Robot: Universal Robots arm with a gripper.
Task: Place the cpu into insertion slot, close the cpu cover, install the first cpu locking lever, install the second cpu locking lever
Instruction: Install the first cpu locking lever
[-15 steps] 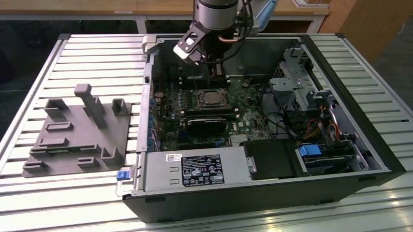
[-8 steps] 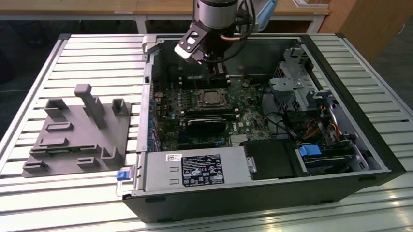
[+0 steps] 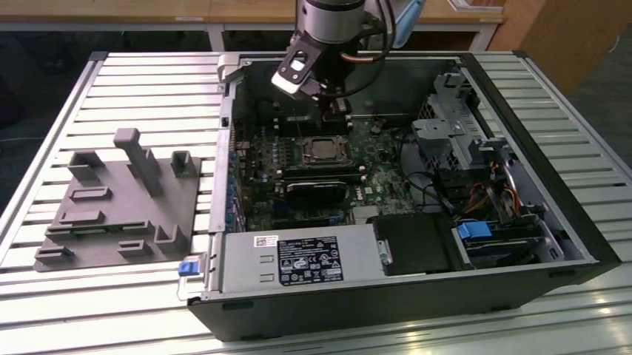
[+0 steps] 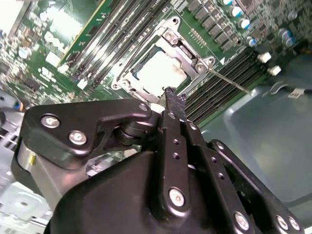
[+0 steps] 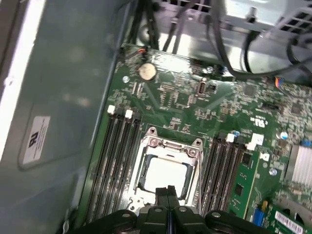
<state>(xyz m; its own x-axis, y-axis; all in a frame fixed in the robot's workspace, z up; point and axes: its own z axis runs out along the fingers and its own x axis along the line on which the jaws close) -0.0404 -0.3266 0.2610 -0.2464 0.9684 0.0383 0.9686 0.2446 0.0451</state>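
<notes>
Inside the computer case (image 3: 582,244), on the green board, the cpu (image 5: 165,173) is seated in the insertion slot (image 3: 306,148). Its pale square top is left showing through the hole of the cpu cover (image 5: 170,145), which is laid flat over it. Being square, the chip offers no long axis. The long thing at hand is a thin metal rod (image 4: 229,80), judged to be a locking lever. In the second wrist view it is seen running out from one corner of the cover across the memory slots (image 4: 219,95). Whether it is latched cannot be told.

The gripper (image 5: 168,192) is drawn narrow, its two fingers pressed side by side with nothing held between them. In the exterior view it is hung from the single arm just to the far side of the socket, so the cpu is placed toward the near side of the fingertips and below them. Contact with the cover cannot be confirmed.

Memory slots are ranged along both sides of the socket, and a black cooler block (image 3: 321,188) is set just nearer. A white label (image 5: 36,134) is stuck on the case wall, and a larger label (image 3: 306,259) on the power supply (image 3: 247,270) at the near end. Their print cannot be made out. A grey fixture (image 3: 118,200) is laid on the slatted table (image 3: 148,81) at the exterior view's left, well apart.
</notes>
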